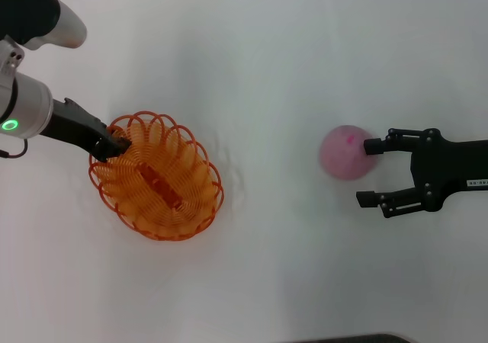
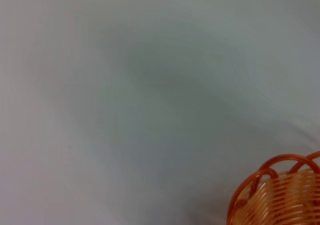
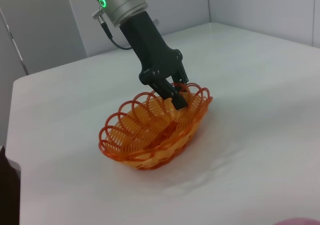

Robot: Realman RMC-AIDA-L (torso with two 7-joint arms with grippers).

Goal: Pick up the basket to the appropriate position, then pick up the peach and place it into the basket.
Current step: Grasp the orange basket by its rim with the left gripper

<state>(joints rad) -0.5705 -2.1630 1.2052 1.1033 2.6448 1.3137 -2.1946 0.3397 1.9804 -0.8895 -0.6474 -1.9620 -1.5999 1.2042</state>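
The orange wire basket (image 1: 192,177) sits on the white table at the left. My left gripper (image 1: 118,141) is closing on its scalloped rim at the far-left end; the right wrist view shows one finger inside the basket (image 3: 145,135) and one outside the rim, at the left gripper (image 3: 176,91). A part of the rim shows in the left wrist view (image 2: 280,190). The pale pink peach (image 1: 345,154) lies at the right. My right gripper (image 1: 367,173) is open just right of it, with the upper fingertip above the peach's edge. A pink sliver of the peach (image 3: 302,222) shows in the right wrist view.
The white table (image 1: 274,68) carries nothing else. A dark edge (image 1: 358,338) shows at the front of the table. Grey walls (image 3: 45,25) stand behind the table's far side.
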